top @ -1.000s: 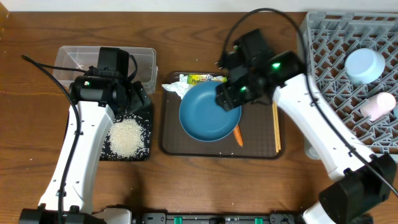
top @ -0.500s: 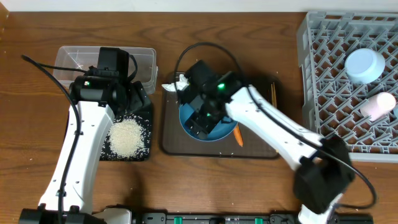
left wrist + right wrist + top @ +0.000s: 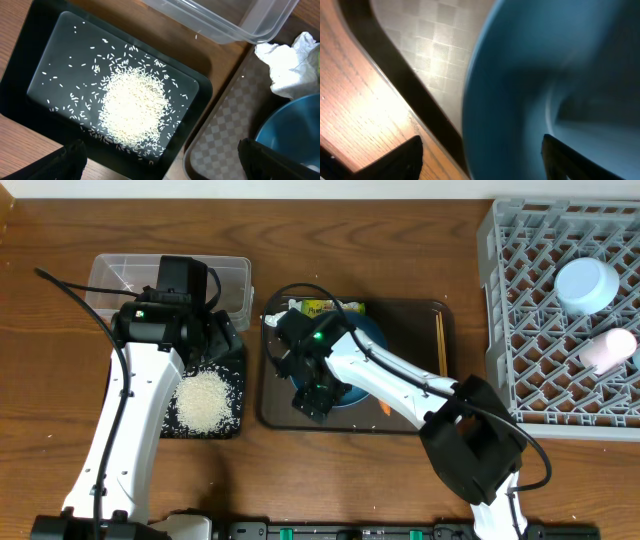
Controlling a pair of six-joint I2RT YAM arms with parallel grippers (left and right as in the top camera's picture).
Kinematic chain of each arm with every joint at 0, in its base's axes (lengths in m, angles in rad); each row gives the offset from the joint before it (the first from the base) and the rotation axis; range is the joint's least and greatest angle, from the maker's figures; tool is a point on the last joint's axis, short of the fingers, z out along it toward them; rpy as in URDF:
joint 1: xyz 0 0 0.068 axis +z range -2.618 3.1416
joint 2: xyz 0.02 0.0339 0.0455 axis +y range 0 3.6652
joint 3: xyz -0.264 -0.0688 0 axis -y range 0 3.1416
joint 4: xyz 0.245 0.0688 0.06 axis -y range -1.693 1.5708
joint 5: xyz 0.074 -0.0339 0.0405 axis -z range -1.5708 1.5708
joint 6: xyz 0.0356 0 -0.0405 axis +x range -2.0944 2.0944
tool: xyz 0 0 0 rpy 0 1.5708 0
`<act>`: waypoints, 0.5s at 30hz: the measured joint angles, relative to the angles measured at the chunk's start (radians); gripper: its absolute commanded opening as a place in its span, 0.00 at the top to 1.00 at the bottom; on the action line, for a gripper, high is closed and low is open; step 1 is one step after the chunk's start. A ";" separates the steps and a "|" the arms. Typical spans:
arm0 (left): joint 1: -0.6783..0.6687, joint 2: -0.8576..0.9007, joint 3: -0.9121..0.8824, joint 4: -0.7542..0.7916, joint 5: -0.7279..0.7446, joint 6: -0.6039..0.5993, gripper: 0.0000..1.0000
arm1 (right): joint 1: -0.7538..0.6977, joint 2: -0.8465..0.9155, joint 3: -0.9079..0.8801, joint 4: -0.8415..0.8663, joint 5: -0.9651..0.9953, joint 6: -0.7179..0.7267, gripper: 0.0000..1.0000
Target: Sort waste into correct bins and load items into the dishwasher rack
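We log the right tool (image 3: 312,396) low at the left rim of the wide blue bowl (image 3: 530,65), which sits on the dark-brown serving tray (image 3: 415,330) at mid-bench (image 3: 400,240). The right wrist view is blurred. It shows the 2 fingers straddling the rim, 1 inside the bowl and 1 outside over the tray edge. The jaws are part open, with wood and tray showing between the outer finger and the rim, so we see no grip. We cannot tell whether the inner finger touches the bowl. The left tool (image 3: 167,165) is spread wide and empty above the shallow black tray (image 3: 30,115), which holds the heap of rice (image 3: 132,107). The clear tub (image 3: 115,275) sits just beside that tray. On the brown tray, the crumpled tissue (image 3: 278,320) and snack wrapper (image 3: 325,307) lie at the far edge, the carrot (image 3: 384,404) near the bowl's right side, and the chopsticks (image 3: 441,345) along the right edge. The grey rack (image 3: 530,330) holds the light-blue cup (image 3: 587,283) and the small pale-pink cup (image 3: 610,350).
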 measured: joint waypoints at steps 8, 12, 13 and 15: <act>0.000 0.000 0.000 0.000 0.000 0.000 0.01 | 0.014 0.000 -0.029 0.049 0.090 0.047 0.41; 0.000 0.000 0.000 0.000 0.000 0.000 0.01 | 0.014 0.000 -0.048 0.065 0.108 0.072 0.55; 0.000 0.000 0.000 0.000 0.000 0.000 0.01 | 0.014 0.000 -0.048 0.068 0.112 0.076 0.61; 0.000 0.000 0.000 0.000 0.000 0.000 0.01 | 0.014 0.000 -0.048 0.076 0.115 0.086 0.68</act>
